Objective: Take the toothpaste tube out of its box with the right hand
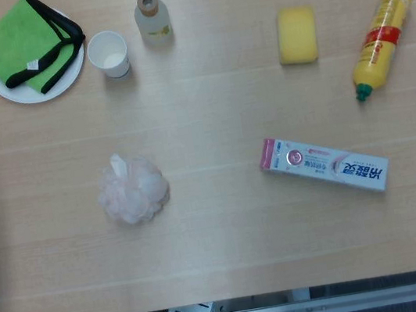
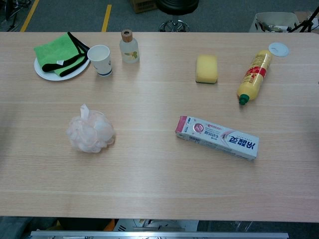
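Observation:
The toothpaste box lies flat on the wooden table, right of centre, its pink end pointing left and its blue-lettered end pointing right. It is closed and the tube inside is hidden. A fingertip of my left hand just shows at the left edge of the head view.
A pink bath pouf sits left of centre. At the back stand a white plate with a green cloth, a paper cup and a small bottle. A yellow sponge, a yellow bottle lying down and a white lid are at the back right.

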Tool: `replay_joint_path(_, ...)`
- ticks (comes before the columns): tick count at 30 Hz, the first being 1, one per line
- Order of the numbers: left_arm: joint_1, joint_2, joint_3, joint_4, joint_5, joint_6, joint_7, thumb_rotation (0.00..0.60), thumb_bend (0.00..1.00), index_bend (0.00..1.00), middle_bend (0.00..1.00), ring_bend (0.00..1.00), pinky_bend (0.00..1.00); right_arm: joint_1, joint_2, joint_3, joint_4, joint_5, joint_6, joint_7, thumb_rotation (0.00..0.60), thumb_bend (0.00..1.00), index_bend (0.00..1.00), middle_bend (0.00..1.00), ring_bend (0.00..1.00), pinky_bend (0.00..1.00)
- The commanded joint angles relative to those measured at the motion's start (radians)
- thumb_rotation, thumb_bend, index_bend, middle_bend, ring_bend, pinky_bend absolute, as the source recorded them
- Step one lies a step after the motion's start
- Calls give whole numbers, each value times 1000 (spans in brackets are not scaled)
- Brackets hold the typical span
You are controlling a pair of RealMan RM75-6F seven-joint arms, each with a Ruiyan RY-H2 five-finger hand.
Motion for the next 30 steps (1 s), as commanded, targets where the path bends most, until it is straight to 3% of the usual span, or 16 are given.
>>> replay_joint_path(1, 3, -2, 1, 7, -3, 0, -9, 600, 164, 136, 41, 91, 115, 13, -13, 3, -7, 1, -16, -1, 600, 0, 331, 298, 239, 403)
replay_joint_path(19, 16, -12, 8, 49, -10, -5, -56, 600, 163, 136, 42, 91, 116, 151, -150, -11, 8, 9, -226, 3, 600, 0, 332, 275, 211, 356)
replay_joint_path(30, 22, -19, 10, 81, -10, -8, -98, 600, 164, 136, 41, 91, 120, 198, -231, -26, -44, 118, -263, -181, 600, 0, 319, 253, 188, 331)
